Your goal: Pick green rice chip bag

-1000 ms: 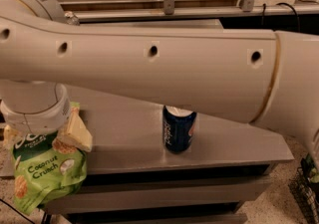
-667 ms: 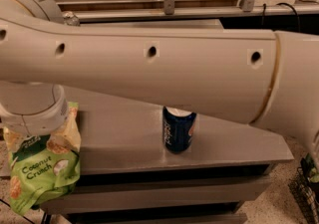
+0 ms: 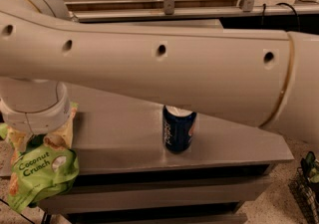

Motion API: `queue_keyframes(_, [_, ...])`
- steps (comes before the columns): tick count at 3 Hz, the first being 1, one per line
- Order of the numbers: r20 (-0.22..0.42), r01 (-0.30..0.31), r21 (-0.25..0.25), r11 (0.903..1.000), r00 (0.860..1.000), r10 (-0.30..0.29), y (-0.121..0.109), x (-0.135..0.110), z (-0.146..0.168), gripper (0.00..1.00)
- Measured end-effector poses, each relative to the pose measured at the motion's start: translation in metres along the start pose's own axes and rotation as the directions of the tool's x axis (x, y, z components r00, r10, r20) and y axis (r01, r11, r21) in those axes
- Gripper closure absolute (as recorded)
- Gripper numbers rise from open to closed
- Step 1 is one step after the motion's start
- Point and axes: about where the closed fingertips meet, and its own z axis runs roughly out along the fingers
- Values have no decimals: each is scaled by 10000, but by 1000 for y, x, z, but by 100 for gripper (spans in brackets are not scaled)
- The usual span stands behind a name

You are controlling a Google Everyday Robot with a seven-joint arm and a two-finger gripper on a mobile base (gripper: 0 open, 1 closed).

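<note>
The green rice chip bag (image 3: 42, 170) is a crinkly light-green pouch with dark green "Coconut Crunch" lettering. It hangs at the lower left, past the table's front left corner. Its top is bunched up right under my gripper (image 3: 44, 137), which comes straight down from the white wrist at the left. The gripper is shut on the bag's upper part and the bag still rests over the table's front edge. My thick white arm (image 3: 164, 68) crosses the whole view and hides the back of the table.
A dark blue soda can (image 3: 178, 128) stands upright on the grey table (image 3: 119, 138), to the right of the bag. A shelf runs under the table top. A wire basket (image 3: 306, 188) sits on the floor at the far right.
The gripper has closed on the bag. The bag's upper part is more tucked under the wrist. The can has not moved.
</note>
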Motion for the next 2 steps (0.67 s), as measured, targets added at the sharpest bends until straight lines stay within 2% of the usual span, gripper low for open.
queue_keyframes(1, [-109, -294, 716, 9970, 9995, 303, 15, 5, -9, 100])
queue_keyframes(2, [-527, -853, 1570, 9839, 9941, 945, 42, 12, -40, 100])
